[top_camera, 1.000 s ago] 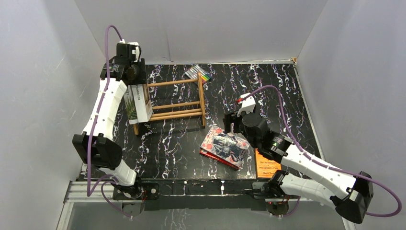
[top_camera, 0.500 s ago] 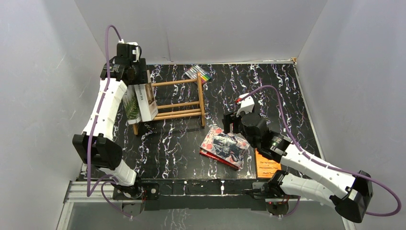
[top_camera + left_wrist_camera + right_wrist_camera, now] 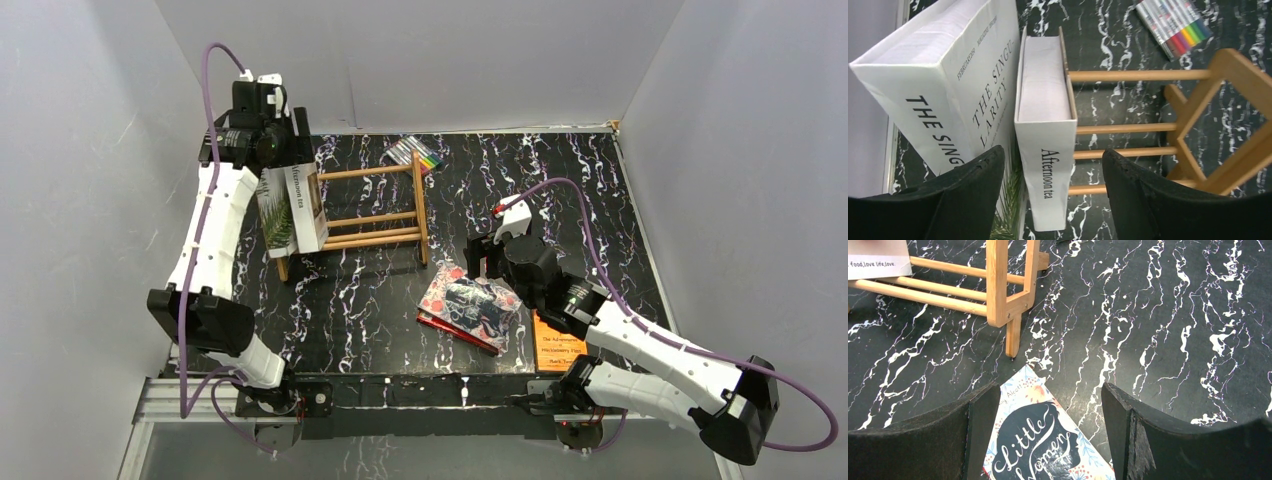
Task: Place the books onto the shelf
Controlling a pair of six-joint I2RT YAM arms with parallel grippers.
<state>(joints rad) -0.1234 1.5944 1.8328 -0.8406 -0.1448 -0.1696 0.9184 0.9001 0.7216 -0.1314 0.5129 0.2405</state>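
The wooden shelf stands at the back left. A white book, spine reading "Afternoon tea", stands upright at the shelf's left end. A white book titled "The Singularity" leans beside it on the left. My left gripper hovers above them, open, its fingers clear of the spine. My right gripper is open just above the dark blue patterned book, which lies on the red book. The thin orange book lies flat under the right arm.
A pack of colourful markers lies behind the shelf near the back wall. The shelf's right end post stands just ahead of the right gripper. Grey walls enclose the black marbled table on three sides.
The left gripper has opened and drawn up and back from the "Afternoon tea" book, which now stands more upright in the shelf. The right arm has not moved.
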